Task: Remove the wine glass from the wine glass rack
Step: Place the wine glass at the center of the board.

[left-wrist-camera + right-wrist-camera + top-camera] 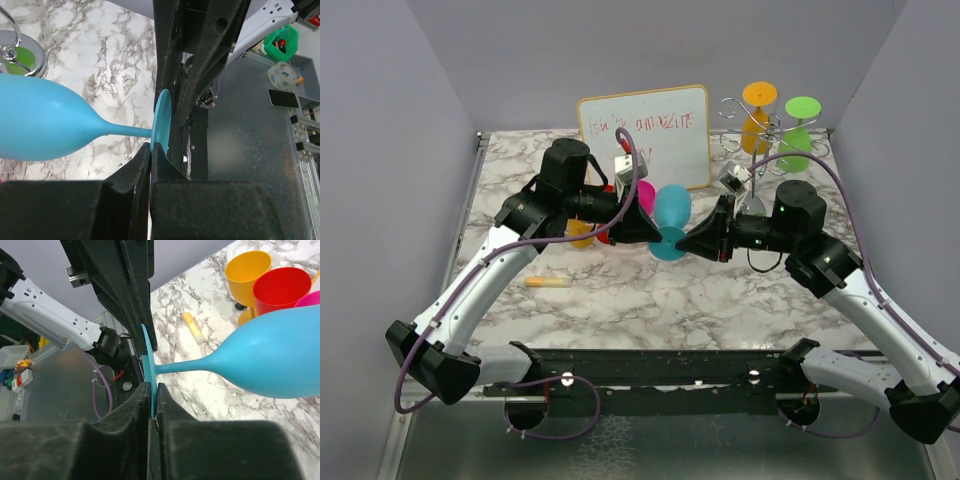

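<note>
Between left fingers point(131, 175), wine glass point(45, 120) foot

Wine glass point(672, 208): plain sky blue.
Worktop point(650, 300): white marble, grey veining.
Far right: orange glass point(758, 108), lime-green glass point(801, 132), silver wire wine glass rack point(731, 107).
Whiteboard point(670, 150): white, pale wood frame, red scribble.

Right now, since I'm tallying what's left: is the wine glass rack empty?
No, an orange glass and a green glass hang inverted on the rack.
</note>
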Tool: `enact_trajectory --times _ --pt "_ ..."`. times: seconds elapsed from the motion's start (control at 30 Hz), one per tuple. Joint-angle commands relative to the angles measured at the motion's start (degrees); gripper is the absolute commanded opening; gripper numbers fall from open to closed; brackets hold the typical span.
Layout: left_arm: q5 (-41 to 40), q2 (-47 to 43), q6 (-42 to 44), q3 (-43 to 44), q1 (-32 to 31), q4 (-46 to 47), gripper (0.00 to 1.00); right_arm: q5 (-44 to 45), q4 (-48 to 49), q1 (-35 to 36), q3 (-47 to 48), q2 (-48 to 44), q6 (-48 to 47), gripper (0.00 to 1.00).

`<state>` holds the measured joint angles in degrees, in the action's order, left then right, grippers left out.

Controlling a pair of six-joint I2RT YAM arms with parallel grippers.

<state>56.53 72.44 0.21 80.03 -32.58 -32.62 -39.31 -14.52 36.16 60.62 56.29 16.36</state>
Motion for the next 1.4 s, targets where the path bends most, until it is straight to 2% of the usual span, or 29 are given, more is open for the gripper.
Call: enact_trajectory --times 0.0,0.1,0.27,0.3,0.33,0.37,0.43,0.6,0.8,0.9,1.03,1.17,1.23,1.37 --pt "1.48 -0.48 0.63 -0.30 0.24 2.56 0.00 -1.72 0.93 0.22 -0.93 -0.73 -1.39 0.08" --pt "0.70 -0.54 0.27 -0.42 0.26 2.65 0.00 -0.37 3.20 0.22 -2.69 -1.92 -1.91 0.01" --pt "-1.27 -0.25 -1.50 -0.16 0.26 2.98 0.00 -2.15 7.67 0.22 -5.12 -2.77 -2.13 0.01" --pt "-1.66 -0.14 -2.08 -0.07 0.26 3.00 0.08 -2.55 8.29 0.22 -5.50 -2.81 -2.30 0.01" --pt "-1.86 0.09 -2.51 0.03 0.24 3.00 0.30 -2.94 8.44 0.22 -5.65 -2.75 -2.79 0.01" --pt "-2.40 0.29 -2.91 0.16 0.23 3.00 0.45 -3.04 8.31 0.22 -5.71 -2.77 -3.42 0.01" --pt "-2.48 0.32 -3.14 0.57 0.28 2.93 0.60 -2.88 7.22 0.22 -5.43 -2.76 -5.73 0.01" --pt "-3.45 -0.68 -2.88 1.62 0.24 2.97 0.60 -2.74 3.17 0.22 -5.94 -4.05 -17.92 0.01" --pt "-11.16 -1.95 -3.74 1.54 0.94 2.83 0.79 -6.90 -0.52 0.22 -10.24 -5.27 -38.65 0.01" --pt "-18.69 -2.71 -5.88 2.11 2.52 2.83 0.81 -5.18 -3.20 0.22 -9.79 -4.55 -43.45 0.01" --pt "-20.91 -2.17 -8.14 3.13 5.50 2.98 0.83 -5.73 -6.92 0.22 -9.10 -3.87 -49.71 0.01" --pt "-18.06 -0.31 -9.85 3.65 7.14 3.06 0.87 -8.87 -8.94 0.22 -9.35 -3.87 -55.24 0.01" --pt "-12.38 1.68 -10.79 4.53 7.78 3.02 0.92 -11.96 -9.08 0.22 -9.94 -4.11 -57.22 0.01" --pt "-2.49 5.50 -12.29 7.40 8.32 3.06 0.92 -17.70 -8.49 0.22 -11.42 -5.79 -59.99 0.01"
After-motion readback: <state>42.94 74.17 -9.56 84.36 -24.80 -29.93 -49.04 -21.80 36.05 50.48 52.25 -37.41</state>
